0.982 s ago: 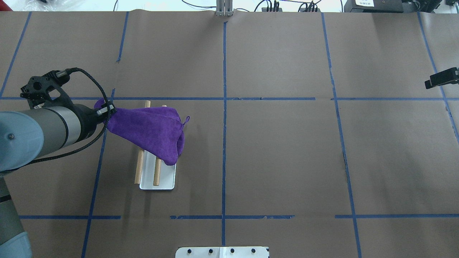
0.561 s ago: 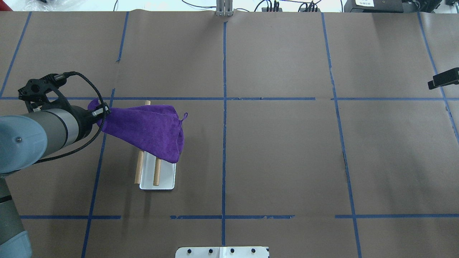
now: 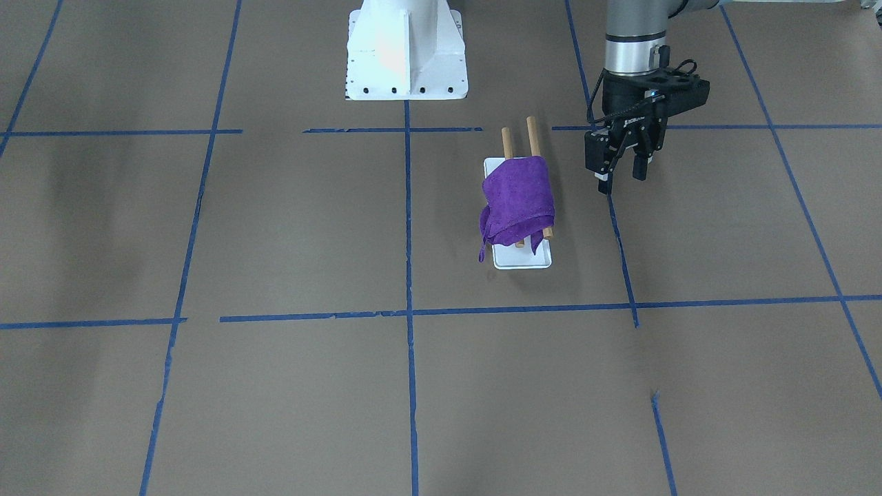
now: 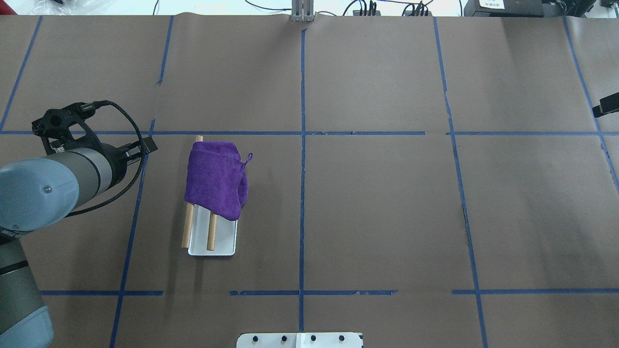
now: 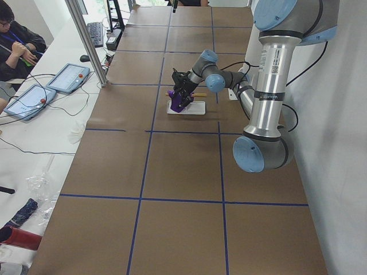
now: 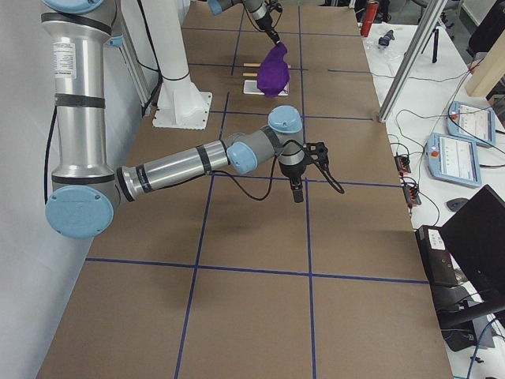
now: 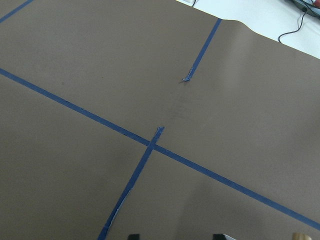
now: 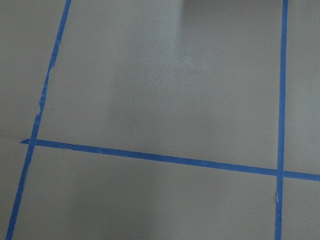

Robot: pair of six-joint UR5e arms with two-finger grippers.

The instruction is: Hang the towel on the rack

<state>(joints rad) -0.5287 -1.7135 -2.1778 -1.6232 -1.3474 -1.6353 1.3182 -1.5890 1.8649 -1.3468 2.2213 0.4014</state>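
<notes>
Brown-papered worktop: purple towel drapes over the rack, toward the left edge. Left pincer hovers near it, spread wide, empty. Right pincer: cannot tell how wide.

Brown table gridded with blue tape, white bench alongside.

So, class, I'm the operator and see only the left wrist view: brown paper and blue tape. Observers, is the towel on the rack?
Observer: Yes, the purple towel lies draped over both dowels of the rack.
Operator: Is the left gripper holding it?
Observer: No, the left gripper is open, empty and apart from it.
Operator: And the right gripper?
Observer: The right gripper hangs far from the rack; open or shut, I cannot tell.
</notes>
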